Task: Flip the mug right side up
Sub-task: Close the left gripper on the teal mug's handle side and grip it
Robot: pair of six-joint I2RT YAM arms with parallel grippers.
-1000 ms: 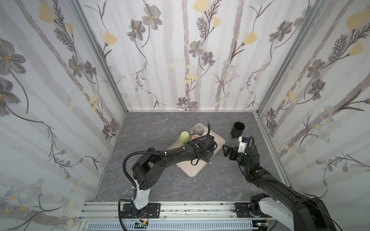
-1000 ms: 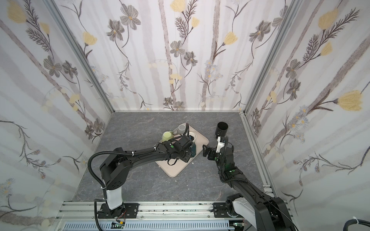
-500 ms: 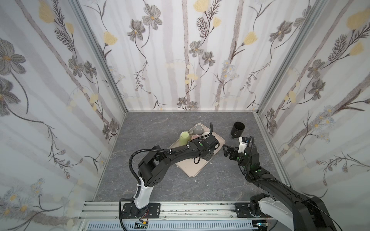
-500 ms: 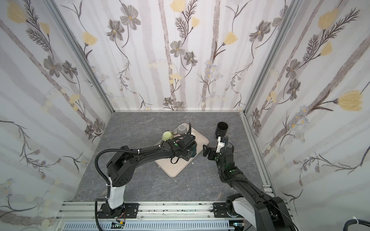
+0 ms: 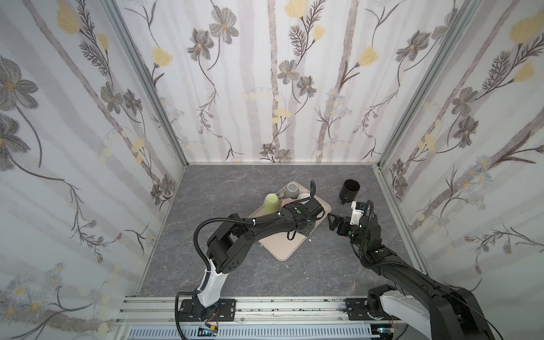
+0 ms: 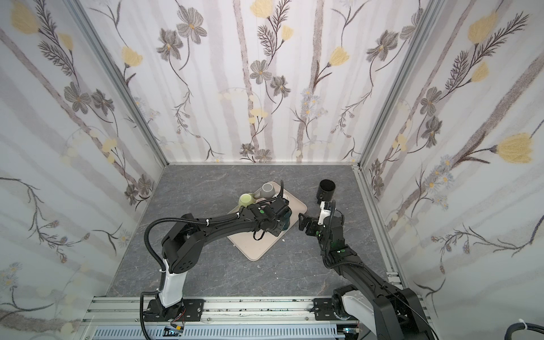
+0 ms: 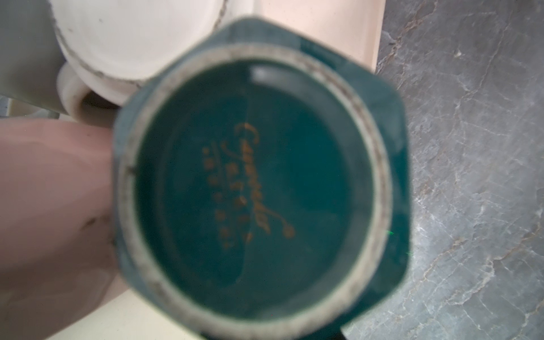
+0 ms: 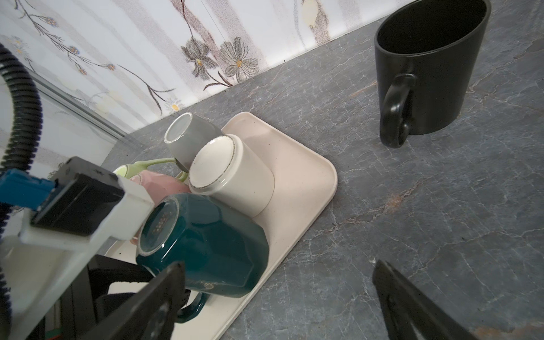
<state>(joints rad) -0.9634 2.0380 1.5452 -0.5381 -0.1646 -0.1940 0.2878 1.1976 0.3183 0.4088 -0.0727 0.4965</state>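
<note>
Judged the task barely begun. Found the teal mug [image 8: 206, 241] mouth down on the beige tray [image 8: 309, 176], along the side facing the right arm, handle reaching toward the tray's edge, side touching the cream mug [image 8: 232, 173]. Saw its unglazed foot ring and gold maker's mark filling the left wrist view, so placed the left gripper [image 6: 282, 218] directly above it and close. Could not make out that gripper's fingers in any view, so could not call it clamped on the mug or slack. Noted no lift and no tilt, with the rim apparently flat on the tray.

Found the right gripper [image 8: 279, 264] spread wide, holding nothing, low over the table [image 8: 441, 206] just beside the tray and aimed toward the teal mug.

Counted other mugs bottom up on the tray besides the cream one: a grey mug [image 8: 191, 135], a pink mug [image 8: 160, 184], a green mug [image 5: 271, 203]. Spotted a black mug [image 8: 435, 73] mouth up on the table, well apart from the tray, presumably needing nothing.

Left to do, by this reading: secure a hold on the teal mug, raise it clear of its neighbours, roll it over, set it down on its foot, let go.
</note>
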